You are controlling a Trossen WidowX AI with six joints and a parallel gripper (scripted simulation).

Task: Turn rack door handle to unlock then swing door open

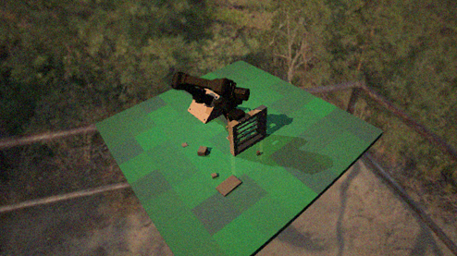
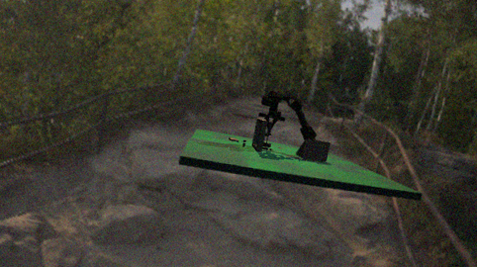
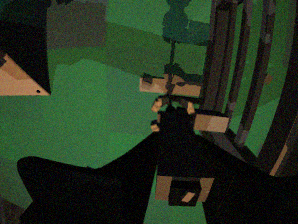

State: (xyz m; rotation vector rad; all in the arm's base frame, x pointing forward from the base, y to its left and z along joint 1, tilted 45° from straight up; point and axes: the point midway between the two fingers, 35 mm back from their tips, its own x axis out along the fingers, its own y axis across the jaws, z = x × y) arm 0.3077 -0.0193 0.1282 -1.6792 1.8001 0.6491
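The arm (image 1: 200, 82) (image 2: 301, 116) arches over to the handle side of the door (image 1: 254, 134) (image 2: 259, 135) (image 3: 243, 75), its wrist high and the gripper (image 1: 234, 115) (image 2: 269, 131) (image 3: 174, 139) reaching down. The fingers are drawn well in, partly closed on the handle (image 2: 266, 141) (image 3: 169, 106); it is small and dark here, so its outline is probably safest read as a slim post between the tips. Its long axis runs upright, beside the door and near the table (image 1: 163, 144) (image 2: 301, 167) (image 3: 117, 110); which way its broader faces point cannot be told.

The door stands upright, a rectangular panel of parallel dark slats with green showing through the gaps. Its border is tan to brown, matt and straight-edged. Seen from the side it is a narrow dark slab.

The arm itself is black, with bulky rounded joints, and rises beside a tan, sloping-sided base (image 1: 200, 111) (image 2: 315, 150) (image 3: 17, 81). The table has a patchwork of bright green and dull grey-green rectangles, with a dark edge.

On the side of the door away from the base lies a flat brown rectangular plate (image 1: 229, 186). A brown block (image 1: 202, 150) sits apart from it, and a small chip (image 1: 214, 175) lies near the plate.
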